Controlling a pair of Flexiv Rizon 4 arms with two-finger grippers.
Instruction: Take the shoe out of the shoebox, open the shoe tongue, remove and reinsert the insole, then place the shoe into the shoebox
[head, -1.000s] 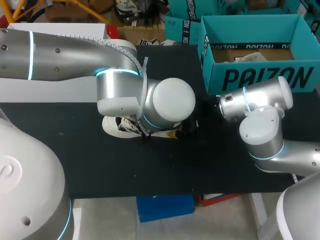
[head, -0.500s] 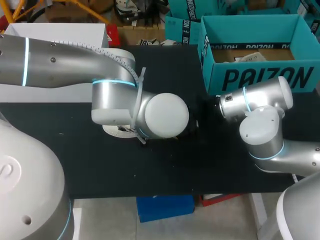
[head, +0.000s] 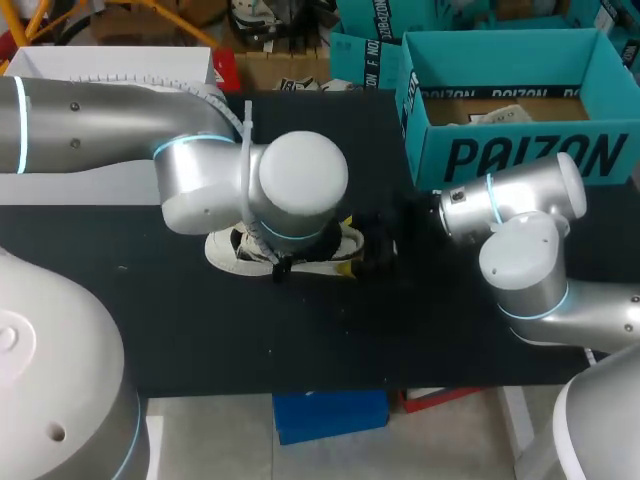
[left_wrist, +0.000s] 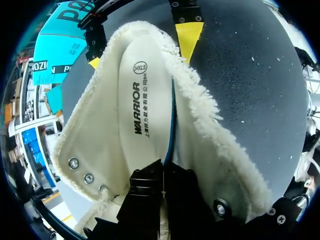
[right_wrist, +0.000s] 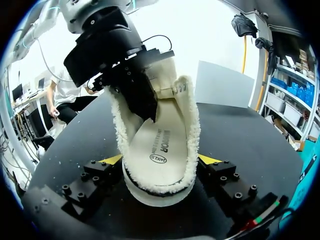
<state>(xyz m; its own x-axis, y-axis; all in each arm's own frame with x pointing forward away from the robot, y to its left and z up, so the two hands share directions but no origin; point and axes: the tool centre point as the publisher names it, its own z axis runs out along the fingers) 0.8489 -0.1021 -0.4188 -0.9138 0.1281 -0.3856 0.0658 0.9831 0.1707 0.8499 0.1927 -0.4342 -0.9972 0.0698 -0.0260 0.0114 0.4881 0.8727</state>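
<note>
Plainly, the shoe (right_wrist: 160, 190) is held on the table (head: 300, 340), out of the shoebox (head: 520, 155) and well apart from it. One end is clamped from both sides by the yellow tips (right_wrist: 209, 160) of the right gripper (right_wrist: 161, 161). The left gripper (left_wrist: 162, 174) is set down into the shoe's opening, its black fingers (left_wrist: 145, 185) drawn almost together on the raised edge of the insole (left_wrist: 142, 100); that grip is judged rather than clearly seen.

Risk is judged to lie in the pull. If the insole is nipped too thinly, it may slip free. If the fleece lining (left_wrist: 210, 115) is caught with it, the whole shoe may be dragged out of the right gripper's clamp.

From the head view, the shoe's opening is hidden under the left arm (head: 200, 190). The pinch is shown best by the left wrist view. Both clamping tips against the shoe are shown most clearly by the right wrist view.
</note>
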